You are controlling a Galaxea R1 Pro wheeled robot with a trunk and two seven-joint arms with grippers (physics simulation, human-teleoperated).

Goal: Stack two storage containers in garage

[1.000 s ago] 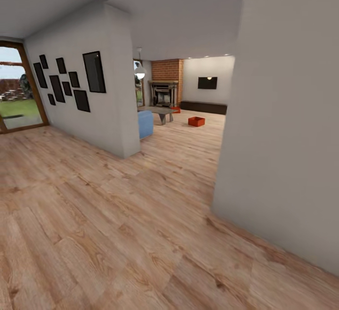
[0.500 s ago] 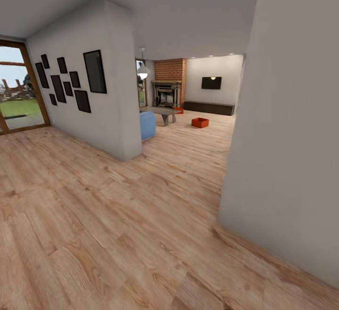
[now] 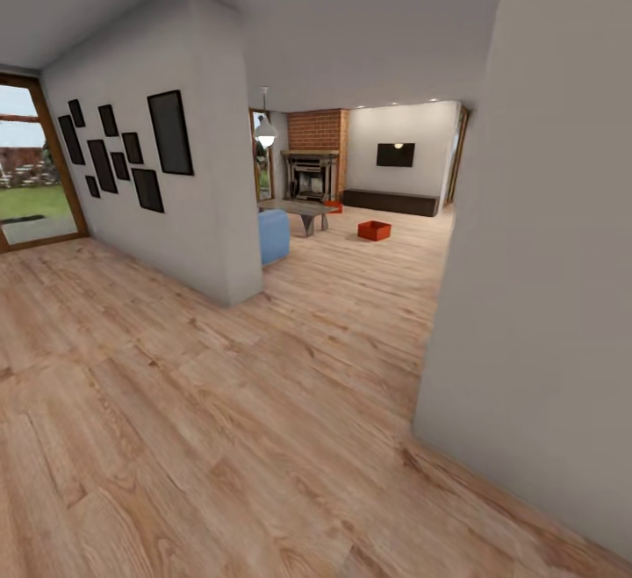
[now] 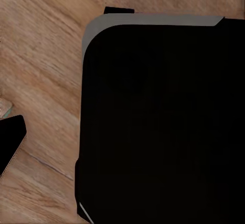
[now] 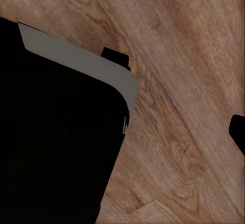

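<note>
Far down the hall, in the living room (image 3: 386, 209), one storage container (image 3: 374, 230) sits on the light wood plank flooring (image 3: 219, 402), well short of the long dark low unit (image 3: 389, 201) under the wall TV (image 3: 395, 155). A second orange-red container (image 3: 333, 206) peeks out beside the coffee table (image 3: 300, 208). Both wrist views show a black body above the planks; whether either tool is open cannot be told.

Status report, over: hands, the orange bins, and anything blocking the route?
Hands' state unreadable in wrist views. One orange-red topless bin on living room plank floor ahead, second behind grey coffee table. White wall corner close on right.
</note>
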